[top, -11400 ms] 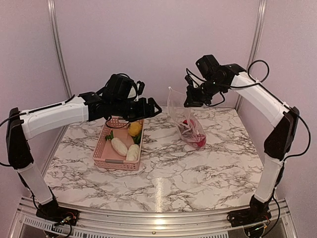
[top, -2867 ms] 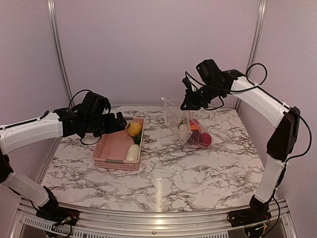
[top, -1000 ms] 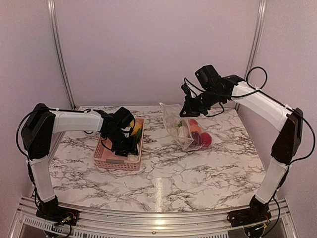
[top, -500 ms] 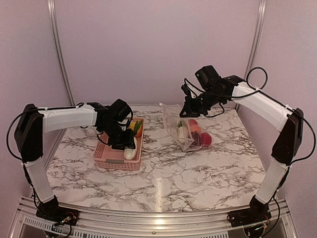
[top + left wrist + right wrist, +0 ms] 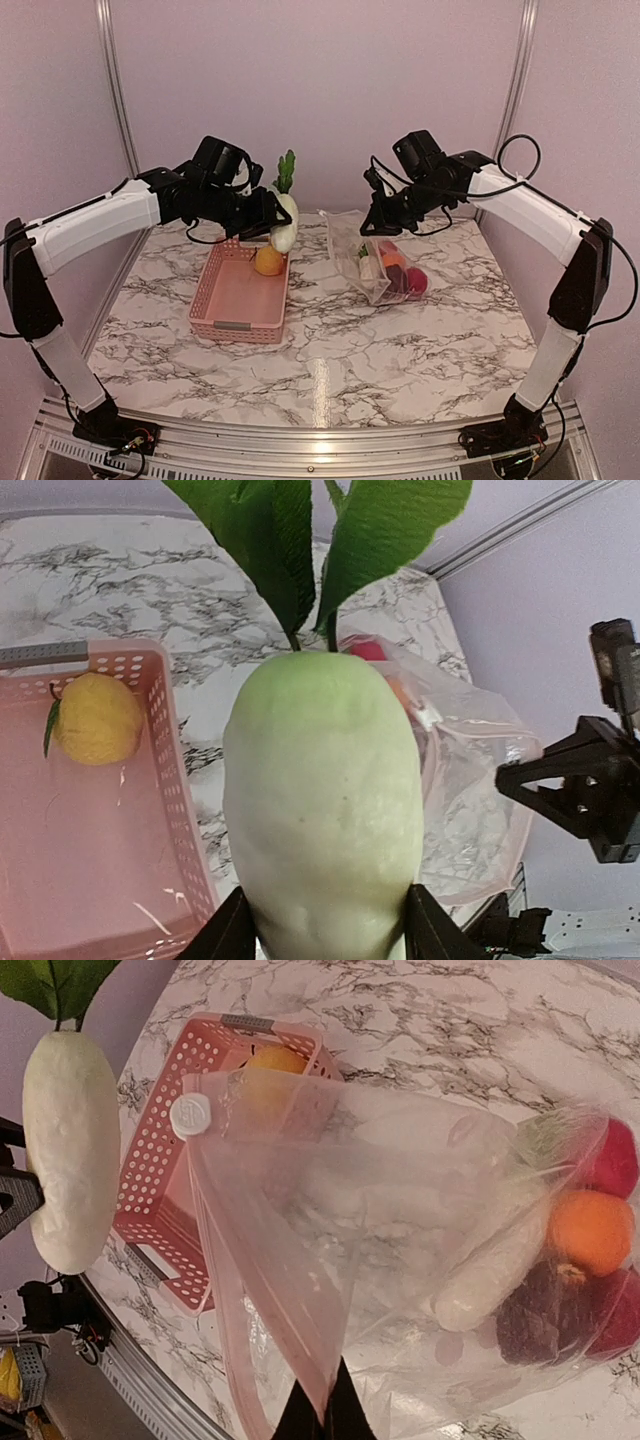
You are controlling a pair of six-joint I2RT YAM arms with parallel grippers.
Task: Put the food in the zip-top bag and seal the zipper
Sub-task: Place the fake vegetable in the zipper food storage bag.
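Left gripper clamped on white radish — green leaves up, held in air over far right corner of pink basket, apart from bag. Yellow fruit at basket's far end. Right gripper pinched together on top edge of zip-top bag, holding that edge raised. Bag bottom rests on marble table — red, orange, purple, white food pieces inside.

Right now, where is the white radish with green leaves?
Top view, left of centre: the white radish is held in the left fingers above the pink basket, left of the zip-top bag.
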